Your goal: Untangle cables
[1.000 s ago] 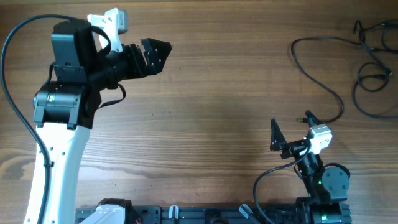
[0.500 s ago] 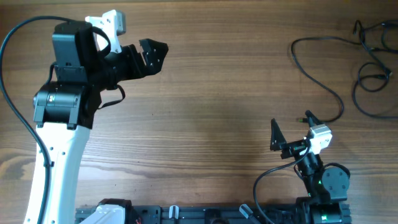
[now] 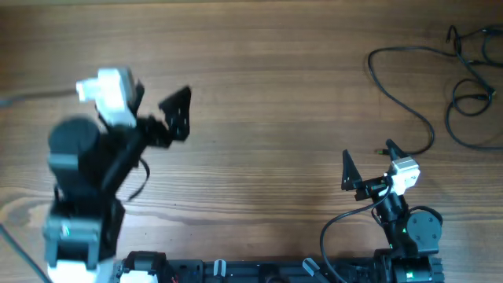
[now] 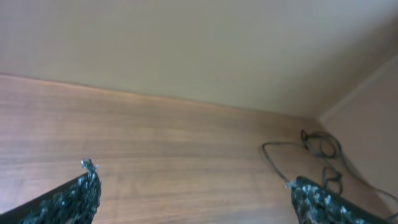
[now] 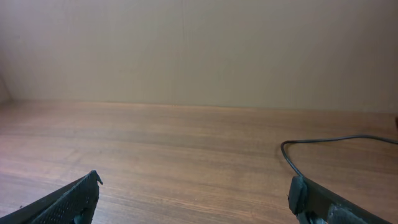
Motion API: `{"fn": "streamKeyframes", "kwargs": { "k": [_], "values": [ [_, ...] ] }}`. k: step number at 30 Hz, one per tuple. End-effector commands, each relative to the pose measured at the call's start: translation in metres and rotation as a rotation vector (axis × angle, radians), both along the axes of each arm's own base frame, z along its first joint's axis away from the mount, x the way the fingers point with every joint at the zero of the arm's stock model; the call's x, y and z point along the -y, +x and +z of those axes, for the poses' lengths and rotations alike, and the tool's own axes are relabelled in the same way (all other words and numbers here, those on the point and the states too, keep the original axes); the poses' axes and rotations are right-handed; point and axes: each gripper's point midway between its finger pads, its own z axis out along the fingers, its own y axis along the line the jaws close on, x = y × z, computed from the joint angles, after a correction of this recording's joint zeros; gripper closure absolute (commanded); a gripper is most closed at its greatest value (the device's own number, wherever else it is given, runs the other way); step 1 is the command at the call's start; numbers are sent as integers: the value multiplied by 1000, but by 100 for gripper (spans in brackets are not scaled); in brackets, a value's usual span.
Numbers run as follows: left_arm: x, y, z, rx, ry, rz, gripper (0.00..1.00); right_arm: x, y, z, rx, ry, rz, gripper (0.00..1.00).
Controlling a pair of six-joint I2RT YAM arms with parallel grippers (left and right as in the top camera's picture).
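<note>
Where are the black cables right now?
In the overhead view, the cables lie in the far right corner of the table, beyond the right gripper.

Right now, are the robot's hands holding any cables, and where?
Nothing is held. The left gripper and right gripper are both open and empty; the cables lie untouched on the table.

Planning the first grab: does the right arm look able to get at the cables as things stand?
Probably yes: the right gripper is open, and only bare table separates it from the nearby cables.
</note>
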Motion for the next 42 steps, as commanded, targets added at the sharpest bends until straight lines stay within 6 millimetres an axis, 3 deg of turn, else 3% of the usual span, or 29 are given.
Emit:
{"fn": "streamKeyframes", "kwargs": {
  "k": [1, 6, 14, 25, 29, 42],
  "values": [
    [-15, -22, -24, 81, 28, 47, 0, -4, -2, 3, 11, 14, 20, 0],
    [-28, -47, -51, 224, 29, 103, 0, -4, -2, 3, 11, 15, 20, 0],
    [-32, -65, -95, 365, 26, 124, 0, -4, -2, 3, 11, 15, 20, 0],
    [-45, -53, -154, 321, 71, 193, 0, -4, -2, 3, 11, 14, 20, 0],
    [-46, -51, -184, 226, 78, 193, 0, -4, -2, 3, 11, 14, 20, 0],
    [-46, -51, -183, 229, 78, 192, 0, -4, -2, 3, 11, 15, 20, 0]
  ]
}}
